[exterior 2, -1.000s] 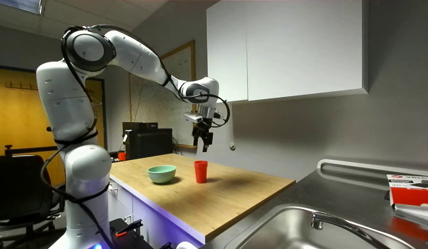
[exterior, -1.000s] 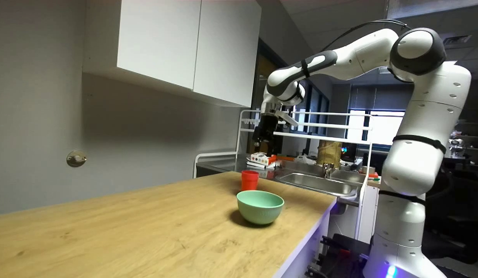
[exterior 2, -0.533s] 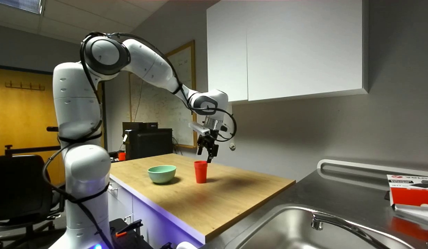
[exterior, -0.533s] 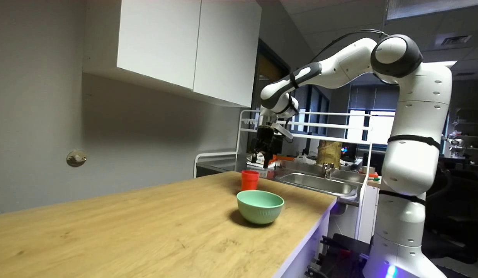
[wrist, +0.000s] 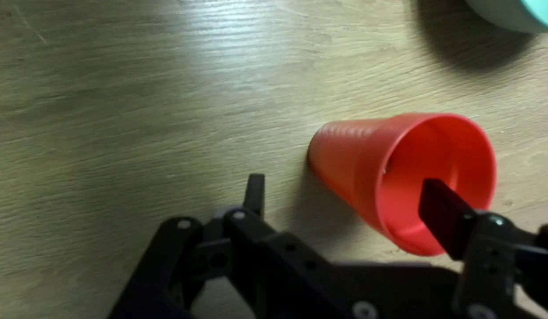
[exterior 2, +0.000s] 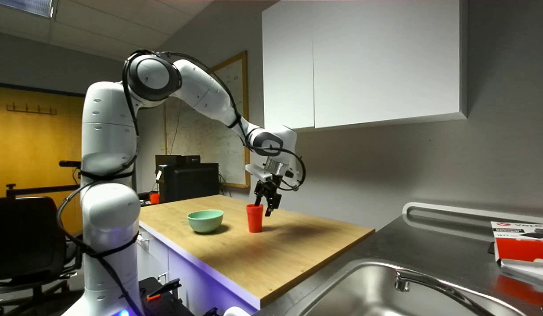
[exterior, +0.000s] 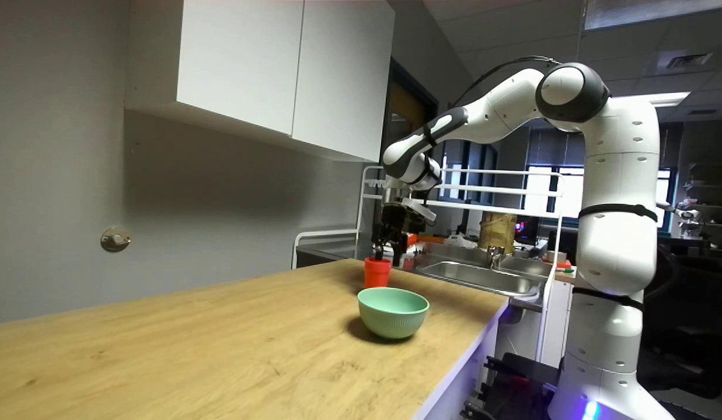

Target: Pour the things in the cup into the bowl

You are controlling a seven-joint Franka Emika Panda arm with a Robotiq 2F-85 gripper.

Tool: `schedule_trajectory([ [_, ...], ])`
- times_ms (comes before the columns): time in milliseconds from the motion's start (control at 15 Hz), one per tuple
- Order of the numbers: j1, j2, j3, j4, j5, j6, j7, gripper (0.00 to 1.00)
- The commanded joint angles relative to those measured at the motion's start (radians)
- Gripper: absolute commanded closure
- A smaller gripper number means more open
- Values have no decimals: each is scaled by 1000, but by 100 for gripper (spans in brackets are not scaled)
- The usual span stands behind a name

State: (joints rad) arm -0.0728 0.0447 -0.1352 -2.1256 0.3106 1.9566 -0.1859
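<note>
Above the table [exterior: 220, 344], we are holding fingers [wrist: 256, 195] apart; the cup [wrist: 400, 177], at wrist view's right, is looking light, best pinched near the rim.

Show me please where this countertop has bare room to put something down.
In an exterior view, the wooden countertop is bare leftward from the mint-green bowl, up to the gray wall. Another free patch lies between the red cup and the edge facing the steel sink. Crowded: around the cup, with the open end effector at its rim.
</note>
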Motion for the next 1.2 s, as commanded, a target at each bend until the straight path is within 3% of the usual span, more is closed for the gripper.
schedule_trajectory([
  [0, -18, 34, 14, 49, 10, -21, -16, 41],
  [467, -25, 45, 15, 81, 13, -26, -7, 95],
  [667, -23, 43, 19, 96, 11, -29, 10, 100],
  [800, -14, 30, 28, 97, 4, -23, 37, 97],
  [1133, 42, -57, 84, 57, -57, 18, 186, 97],
])
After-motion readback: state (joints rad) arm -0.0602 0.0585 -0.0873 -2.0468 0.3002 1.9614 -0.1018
